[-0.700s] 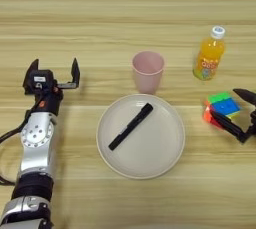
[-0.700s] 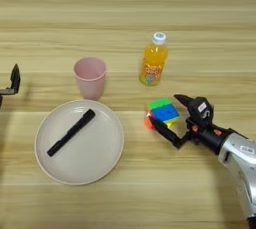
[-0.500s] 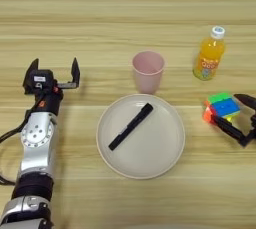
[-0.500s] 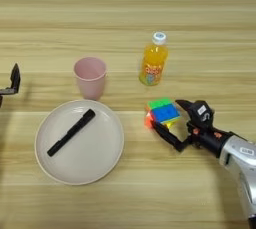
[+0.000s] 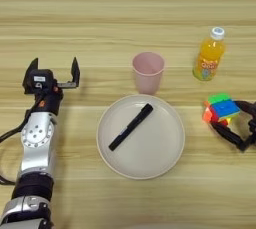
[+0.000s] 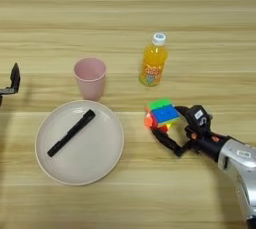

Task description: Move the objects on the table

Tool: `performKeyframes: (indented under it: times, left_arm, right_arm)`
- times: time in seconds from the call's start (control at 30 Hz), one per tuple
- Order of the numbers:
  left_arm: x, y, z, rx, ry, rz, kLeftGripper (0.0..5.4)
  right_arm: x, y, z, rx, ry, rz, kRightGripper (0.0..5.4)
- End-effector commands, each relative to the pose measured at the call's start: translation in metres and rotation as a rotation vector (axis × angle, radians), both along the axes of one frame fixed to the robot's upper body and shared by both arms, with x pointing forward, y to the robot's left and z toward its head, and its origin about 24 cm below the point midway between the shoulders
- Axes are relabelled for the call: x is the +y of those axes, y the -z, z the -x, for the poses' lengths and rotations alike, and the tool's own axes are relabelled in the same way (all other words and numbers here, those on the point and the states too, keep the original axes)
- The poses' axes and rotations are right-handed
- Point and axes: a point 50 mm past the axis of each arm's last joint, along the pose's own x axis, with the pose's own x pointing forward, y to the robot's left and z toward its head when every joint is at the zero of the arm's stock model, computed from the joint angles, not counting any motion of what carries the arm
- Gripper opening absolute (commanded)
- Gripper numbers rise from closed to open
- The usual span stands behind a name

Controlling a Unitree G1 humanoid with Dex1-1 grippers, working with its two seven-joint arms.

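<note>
Left eye view: the left gripper (image 5: 54,70) rests at nine o'clock, fingers spread wide, holding nothing. Right eye view: the right gripper (image 6: 171,129) brackets the puzzle cube (image 6: 161,114), at six o'clock from the orange bottle (image 6: 153,67).

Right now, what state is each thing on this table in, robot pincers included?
Puzzle cube: tilted, between the right pincer's fingers.
Orange drink bottle: upright, white cap on.
Pink cup: upright, nothing seen inside.
Plate: flat on the table, holding a black pen.
Right pincer: open around the cube.
Left pincer: open, holding nothing, at the table's left.
</note>
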Motion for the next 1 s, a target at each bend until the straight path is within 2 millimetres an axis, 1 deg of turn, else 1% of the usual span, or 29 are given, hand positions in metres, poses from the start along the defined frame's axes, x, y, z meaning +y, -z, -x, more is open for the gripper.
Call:
performKeyframes:
  times: [0.03,0.47,1.0]
  left_arm:
    - [0.0001,-0.0029,-0.0017,-0.010,0.007,-0.020,5.36]
    - [0.0009,-0.0024,-0.0019,-0.008,0.007,-0.027,5.36]
    - [0.0011,-0.0021,-0.0022,-0.008,0.009,-0.030,5.36]
  right_arm:
    - [-0.0009,0.0023,-0.0029,0.011,0.021,0.004,5.40]
    - [0.0019,0.0056,-0.0042,0.026,0.030,-0.026,5.40]
    - [0.0042,0.0004,-0.0051,0.006,0.014,-0.067,5.40]
